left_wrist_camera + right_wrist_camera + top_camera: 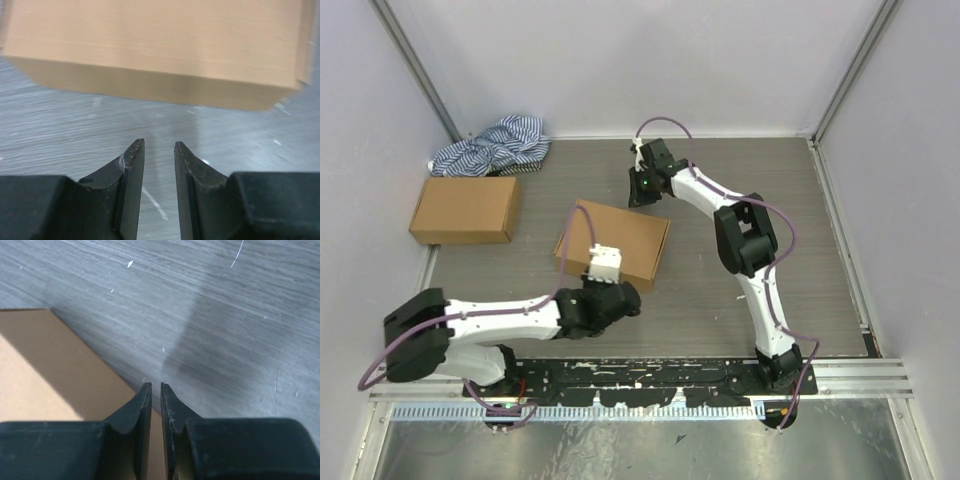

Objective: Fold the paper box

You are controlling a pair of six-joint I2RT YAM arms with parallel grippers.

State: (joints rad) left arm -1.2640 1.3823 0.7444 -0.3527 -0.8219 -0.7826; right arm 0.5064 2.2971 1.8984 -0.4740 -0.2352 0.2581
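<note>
Box [620, 240] sits mid-table, lid down and looking closed up, its long axis running left to right with a slight skew. Your left gripper [159, 145] is at the near long side. From the wrist view that side wall lies straight ahead, square across the fingers, with a strip of bare table [75, 125] between tips and cardboard. The jaws stand partly open with nothing in them. Your right gripper [155, 385] hangs at the far long side. The box edge runs in from the upper left and passes under its fingertips, which are barely parted, a sliver of gap, holding nothing. My read: the left is the arm lined up on the long wall, so any press or tuck along that front edge is a straight push forward.
</note>
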